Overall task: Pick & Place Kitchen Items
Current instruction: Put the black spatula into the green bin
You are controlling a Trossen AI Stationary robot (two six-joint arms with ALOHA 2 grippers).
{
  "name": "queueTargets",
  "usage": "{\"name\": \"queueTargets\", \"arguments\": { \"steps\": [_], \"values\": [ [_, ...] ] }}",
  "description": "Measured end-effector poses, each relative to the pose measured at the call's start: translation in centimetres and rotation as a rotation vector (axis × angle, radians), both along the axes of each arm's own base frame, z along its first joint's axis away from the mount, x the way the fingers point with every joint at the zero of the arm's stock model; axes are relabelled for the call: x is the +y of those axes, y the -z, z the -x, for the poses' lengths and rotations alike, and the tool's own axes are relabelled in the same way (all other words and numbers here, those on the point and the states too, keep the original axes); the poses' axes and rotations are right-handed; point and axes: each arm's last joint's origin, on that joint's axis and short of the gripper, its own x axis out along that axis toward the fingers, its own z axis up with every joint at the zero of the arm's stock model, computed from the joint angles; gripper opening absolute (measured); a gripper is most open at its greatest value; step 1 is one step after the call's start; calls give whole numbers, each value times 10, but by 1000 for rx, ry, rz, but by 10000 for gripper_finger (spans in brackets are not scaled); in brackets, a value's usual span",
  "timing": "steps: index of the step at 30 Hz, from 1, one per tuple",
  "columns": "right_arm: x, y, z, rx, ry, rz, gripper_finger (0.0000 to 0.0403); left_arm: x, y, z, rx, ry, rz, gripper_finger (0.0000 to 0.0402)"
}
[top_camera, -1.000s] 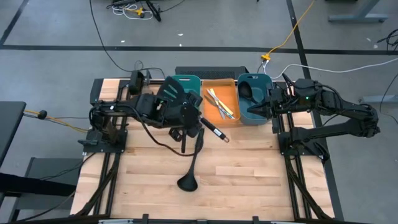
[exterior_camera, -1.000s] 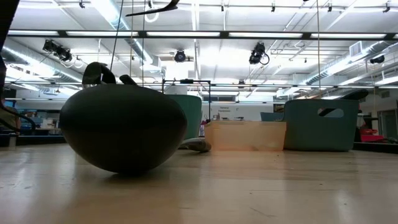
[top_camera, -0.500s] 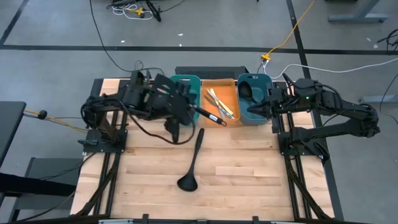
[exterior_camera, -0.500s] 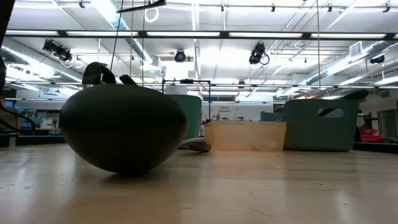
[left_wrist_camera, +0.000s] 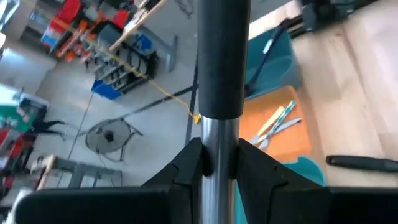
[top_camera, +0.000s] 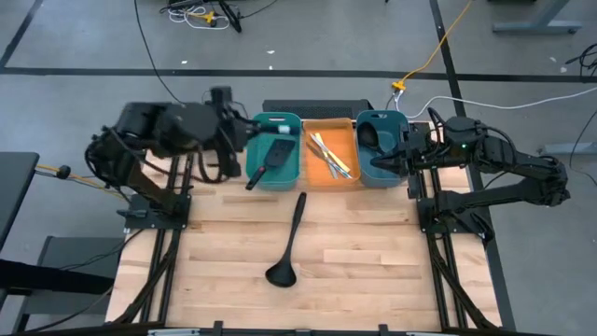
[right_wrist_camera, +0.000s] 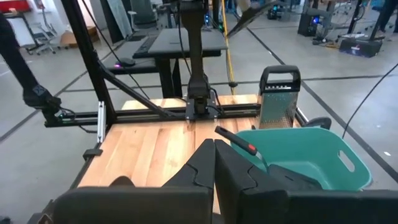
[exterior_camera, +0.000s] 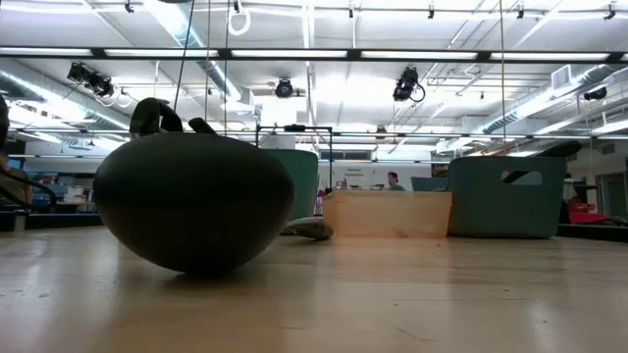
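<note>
Surface: wooden table (top_camera: 373, 271), grey workshop floor around it.
Open room: near half bare except one ladle (top_camera: 287, 245) at centre.
Left gripper (top_camera: 244, 166): clamped on black-handled utensil (top_camera: 268, 157), held over far-left teal bin (top_camera: 291, 123).
Right gripper (top_camera: 375, 164): closed, empty, over far-right bin (top_camera: 366, 177).
Sticks (top_camera: 328, 154): in orange bin (top_camera: 312, 179).

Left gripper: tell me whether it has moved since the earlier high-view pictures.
Yes. The left gripper pulled back from the table's middle, toward the left teal bin, carrying a black-handled utensil.
</note>
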Motion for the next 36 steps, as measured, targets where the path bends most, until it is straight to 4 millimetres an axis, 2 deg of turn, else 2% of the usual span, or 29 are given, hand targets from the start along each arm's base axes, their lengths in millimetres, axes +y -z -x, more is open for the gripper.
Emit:
{"name": "queueTargets", "arguments": {
  "steps": [5,12,25,32,36],
  "values": [
    [0,0,0,2,0,-9,6,16,-7,13,-74,-95,52,78],
    [0,0,0,1,2,-10,6,42,-8,15,-121,-182,129,78],
    [0,0,0,3,8,-35,6,92,-3,-2,-242,-247,158,78],
    [0,0,0,4,7,-28,6,115,8,-7,-279,-295,228,78],
    [0,0,0,4,7,-30,6,123,18,-17,-316,-335,264,78]
  ]
}}
